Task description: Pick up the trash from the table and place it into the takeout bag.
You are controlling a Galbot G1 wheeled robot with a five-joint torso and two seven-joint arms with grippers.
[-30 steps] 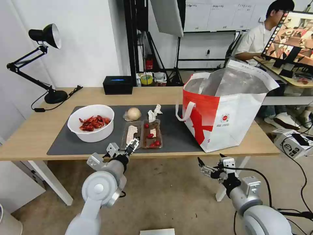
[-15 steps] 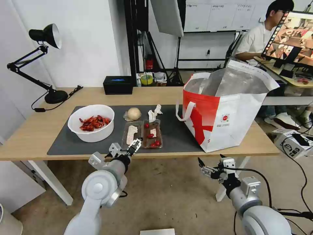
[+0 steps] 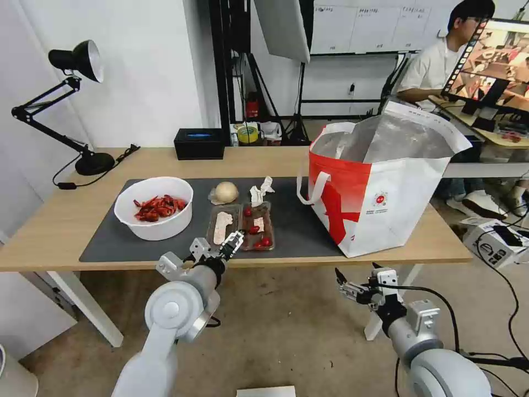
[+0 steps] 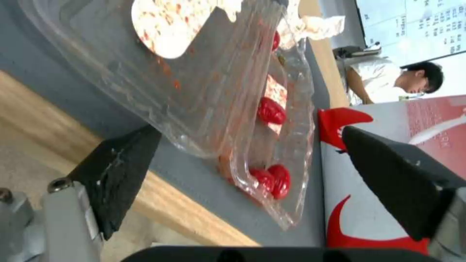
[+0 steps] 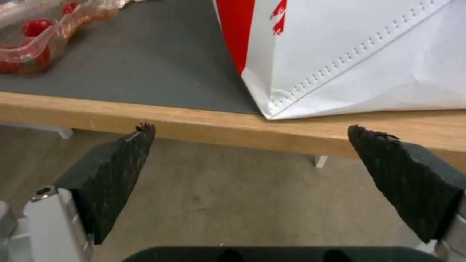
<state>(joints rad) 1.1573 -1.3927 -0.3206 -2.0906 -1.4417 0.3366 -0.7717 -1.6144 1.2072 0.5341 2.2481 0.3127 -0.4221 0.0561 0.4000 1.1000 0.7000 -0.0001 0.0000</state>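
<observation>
On the table [image 3: 60, 220], a dark mat [image 3: 300, 231] carries the trash: a white bowl of red shells [image 3: 154, 207], a beige bun [image 3: 226, 192], a crumpled tissue [image 3: 260, 192] and a clear two-part tray [image 3: 242, 225] with tomatoes. My left gripper [image 3: 231, 242] is open at the tray's near end. In the left wrist view, the tray [image 4: 209, 83] lies between and just beyond the spread fingers [image 4: 121, 171]. The takeout bag [image 3: 380, 187] stands open on the right. My right gripper [image 3: 355, 281] hangs open below the table's front edge [image 5: 194, 123], in front of the bag [image 5: 364, 54].
A black desk lamp [image 3: 77, 66] stands at the table's back left, with a black tissue box [image 3: 199, 143] at the back edge. Behind the bag is a second desk where a person sits. A small box [image 3: 490, 240] and cables lie on the floor at right.
My left gripper has moved forward and a little right, up to the near end of the clear tray. The right arm has hardly moved.
</observation>
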